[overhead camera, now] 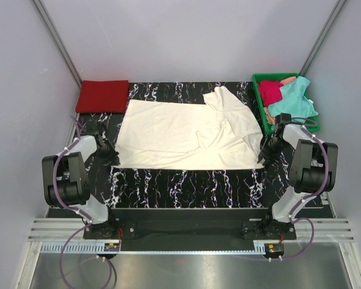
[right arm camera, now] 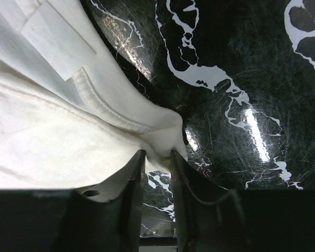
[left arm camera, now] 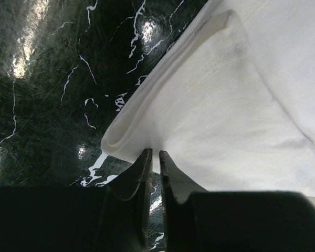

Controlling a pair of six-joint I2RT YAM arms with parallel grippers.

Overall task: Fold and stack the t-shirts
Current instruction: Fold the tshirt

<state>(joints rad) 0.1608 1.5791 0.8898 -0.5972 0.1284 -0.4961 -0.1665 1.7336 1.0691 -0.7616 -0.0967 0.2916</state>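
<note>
**One cream shirt spread, arms at both ends**

Cream shirt [overhead camera: 186,135] lies flat mid-table [overhead camera: 186,183], long axis L–R, tagged end to the right. R gripper [right arm camera: 157,156] is closing on its near-right corner. L gripper [left arm camera: 153,157] has jaws narrow at near-left hem, hold unclear. Red shirt [overhead camera: 102,96] folded far-left. Crimson shirt [overhead camera: 269,91] and teal shirt [overhead camera: 293,103] heaped in tray [overhead camera: 256,81], far-right. White tag [right arm camera: 58,42] print illegible.

Cream-white shirt [overhead camera: 168,129] spread flat (partly folded); red shirt [overhead camera: 102,96] folded far-left.
</note>
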